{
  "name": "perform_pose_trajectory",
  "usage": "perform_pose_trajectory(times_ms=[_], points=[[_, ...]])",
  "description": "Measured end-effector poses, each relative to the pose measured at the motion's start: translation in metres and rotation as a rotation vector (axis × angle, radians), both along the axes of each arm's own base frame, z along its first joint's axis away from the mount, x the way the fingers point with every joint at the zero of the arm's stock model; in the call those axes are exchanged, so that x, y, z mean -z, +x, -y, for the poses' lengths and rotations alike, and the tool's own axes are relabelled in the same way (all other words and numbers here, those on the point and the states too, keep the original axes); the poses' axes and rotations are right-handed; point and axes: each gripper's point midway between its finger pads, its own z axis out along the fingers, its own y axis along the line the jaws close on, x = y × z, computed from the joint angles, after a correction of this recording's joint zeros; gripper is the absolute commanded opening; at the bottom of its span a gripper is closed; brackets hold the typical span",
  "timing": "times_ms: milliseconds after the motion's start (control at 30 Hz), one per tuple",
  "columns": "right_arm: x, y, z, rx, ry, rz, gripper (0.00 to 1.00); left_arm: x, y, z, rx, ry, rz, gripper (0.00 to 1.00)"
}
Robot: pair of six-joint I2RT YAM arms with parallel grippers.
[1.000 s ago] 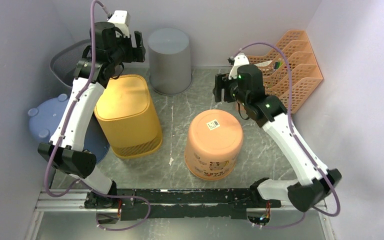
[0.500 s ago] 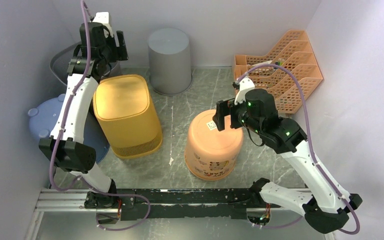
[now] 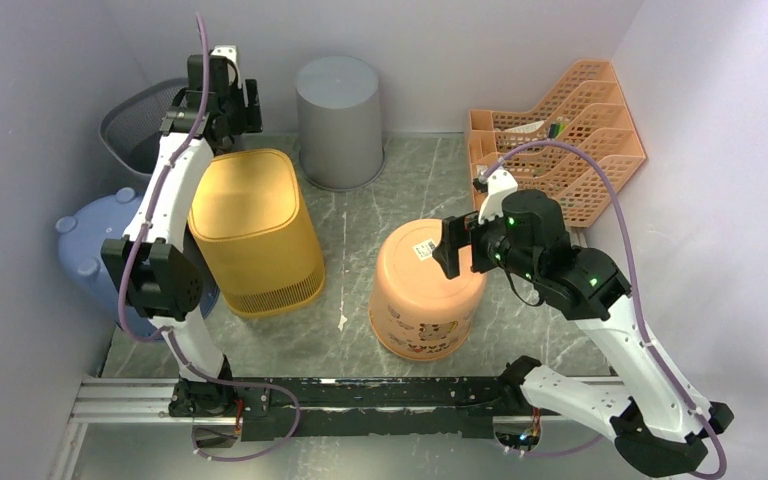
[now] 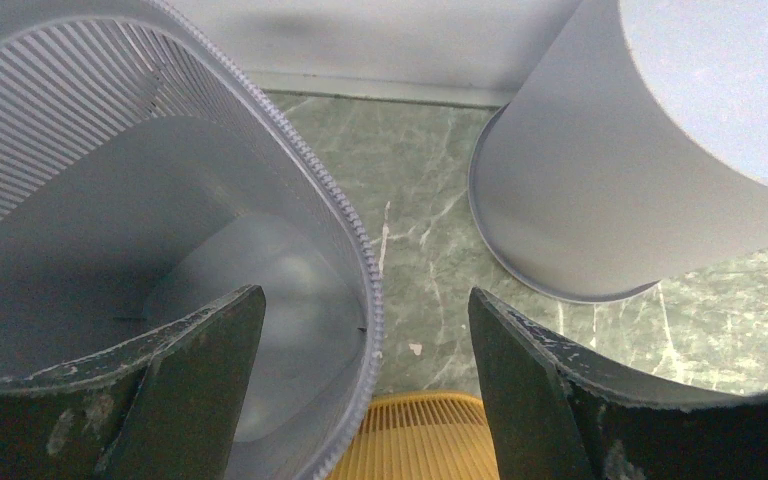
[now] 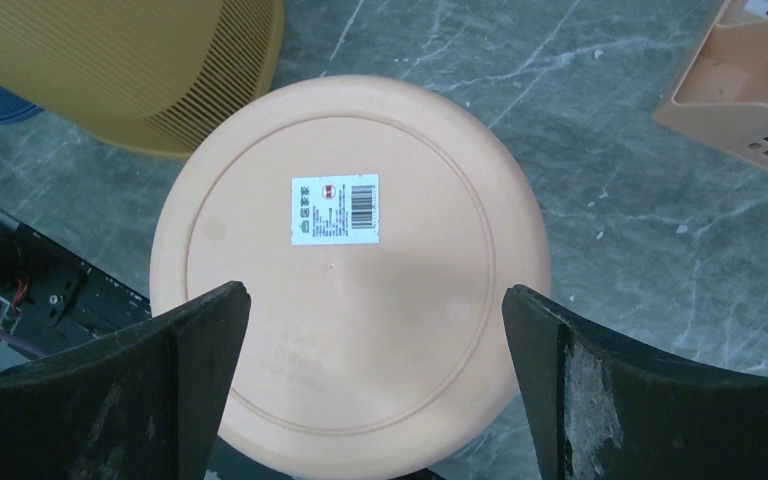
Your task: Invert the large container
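Note:
The large container [image 3: 128, 122] is a dark grey slatted basket standing mouth up in the back left corner. In the left wrist view its toothed rim [image 4: 360, 250] runs between my fingers, one finger over the inside and the other outside. My left gripper [image 3: 241, 108] [image 4: 365, 330] is open above that rim and holds nothing. My right gripper [image 3: 450, 246] [image 5: 375, 330] hangs open over the flat base of an upturned peach bucket [image 3: 425, 290] [image 5: 350, 250], not touching it.
An upturned yellow slatted bin [image 3: 255, 232] [image 4: 420, 440] stands just in front of the basket. An upturned grey bin [image 3: 338, 122] [image 4: 660, 140] is at the back centre. An upturned blue tub stands at the left, and an orange file rack [image 3: 560, 140] at the back right.
My left gripper has shifted left and down to the basket's rim, jaws narrowing slightly. My right arm has swung back over the peach bucket, opening its jaws wider.

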Motion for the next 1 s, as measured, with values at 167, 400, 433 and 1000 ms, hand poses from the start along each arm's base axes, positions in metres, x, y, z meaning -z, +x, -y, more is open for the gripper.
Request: perform_pose_trajectory(times_ms=[167, 400, 433, 1000], points=[[0.002, -0.008, 0.004, -0.012, -0.005, -0.015, 1.00, 0.023, 0.006, -0.002, -0.007, 0.020, -0.049, 0.73], [0.008, -0.022, 0.008, -0.039, -0.004, -0.037, 1.00, 0.038, 0.009, -0.004, -0.016, 0.043, -0.069, 0.24], [0.010, -0.024, 0.009, -0.041, -0.005, -0.041, 1.00, 0.036, 0.011, -0.005, -0.014, 0.052, -0.061, 0.10], [0.026, -0.047, 0.008, -0.147, -0.028, -0.099, 1.00, -0.022, 0.003, -0.012, -0.066, 0.139, 0.043, 0.07]])
